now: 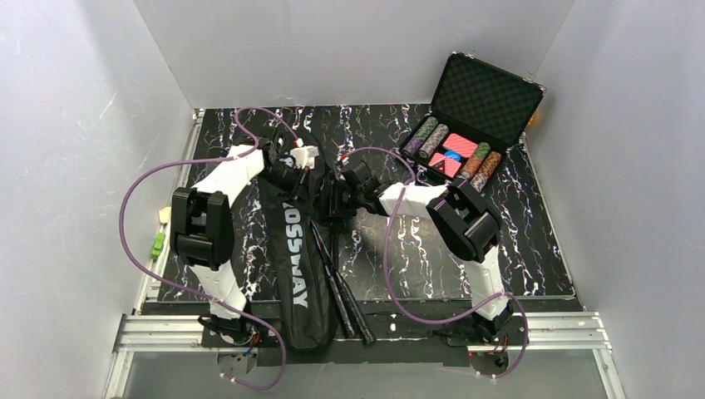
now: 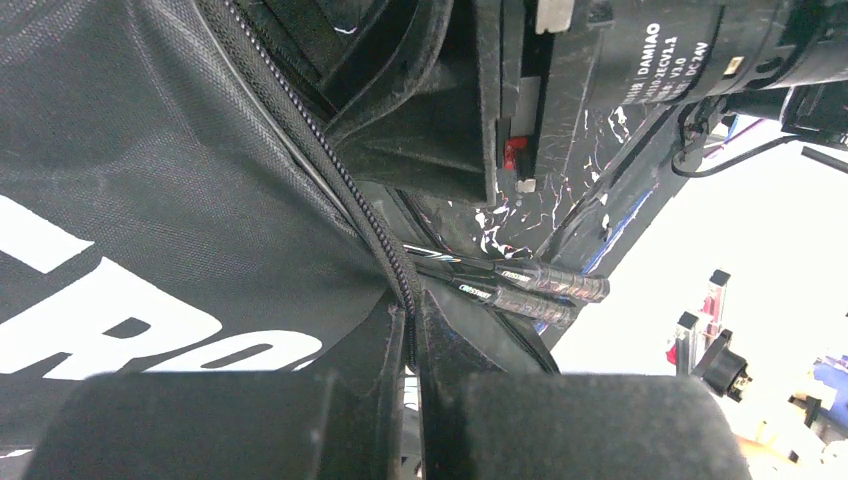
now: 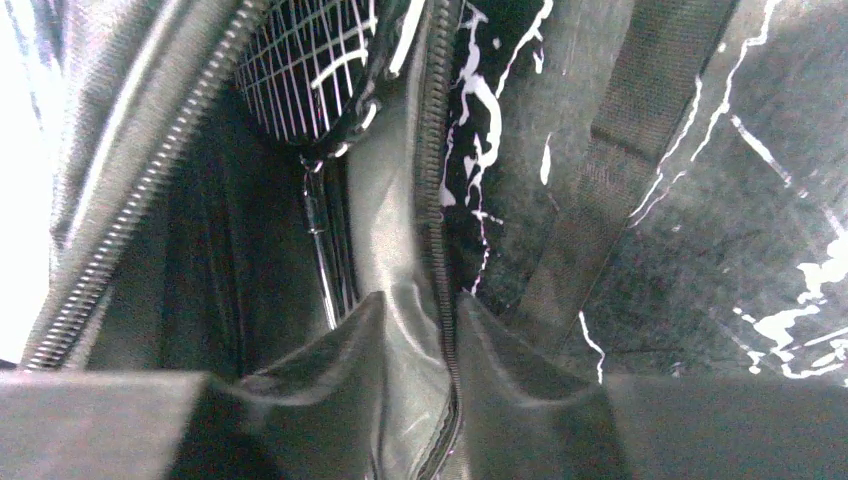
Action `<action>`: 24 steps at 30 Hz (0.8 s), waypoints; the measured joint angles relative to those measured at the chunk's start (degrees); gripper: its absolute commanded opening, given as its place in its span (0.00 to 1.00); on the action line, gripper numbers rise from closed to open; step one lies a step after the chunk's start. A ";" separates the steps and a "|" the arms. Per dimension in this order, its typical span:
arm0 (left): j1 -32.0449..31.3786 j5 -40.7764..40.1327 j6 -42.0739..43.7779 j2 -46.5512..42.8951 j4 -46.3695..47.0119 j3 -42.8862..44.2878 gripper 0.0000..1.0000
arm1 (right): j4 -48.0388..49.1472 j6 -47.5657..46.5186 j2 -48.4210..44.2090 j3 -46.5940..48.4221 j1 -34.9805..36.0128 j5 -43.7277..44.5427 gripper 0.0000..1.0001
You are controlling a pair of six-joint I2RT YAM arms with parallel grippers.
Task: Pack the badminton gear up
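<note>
The long black racket bag (image 1: 293,249) with white lettering lies lengthwise on the dark marbled table. Two racket handles (image 1: 351,306) stick out of its open side near the front. My left gripper (image 1: 293,160) is at the bag's far end, shut on the zipper edge (image 2: 405,280); the wrapped handles (image 2: 552,286) lie beyond it. My right gripper (image 1: 335,199) is at the bag's right side. Its fingers stand apart, either side of the zipper flap (image 3: 400,250). A racket's strung head (image 3: 300,70) shows inside the bag.
An open black case (image 1: 486,100) with coloured poker chips stands at the back right. Small green and beige pieces (image 1: 157,243) lie beside the table's left edge. White walls enclose the table, and purple cables loop around both arms.
</note>
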 measured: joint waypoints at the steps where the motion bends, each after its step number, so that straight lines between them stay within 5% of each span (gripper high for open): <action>1: 0.00 -0.02 0.00 -0.15 0.07 -0.07 0.00 | 0.92 0.07 0.07 -0.79 0.00 -0.76 0.24; 7: -0.02 0.02 0.04 -0.57 -0.11 -0.31 0.00 | 10.67 3.28 -2.49 -11.30 0.02 -3.56 0.01; 19: -0.70 2.40 0.09 -1.20 -2.21 -1.16 0.00 | 13.99 6.47 -17.92 -22.99 0.72 -0.87 0.01; 24: -0.83 3.04 0.07 -1.81 -2.23 -1.36 0.10 | 9.73 5.66 -23.47 -22.80 2.23 0.22 0.01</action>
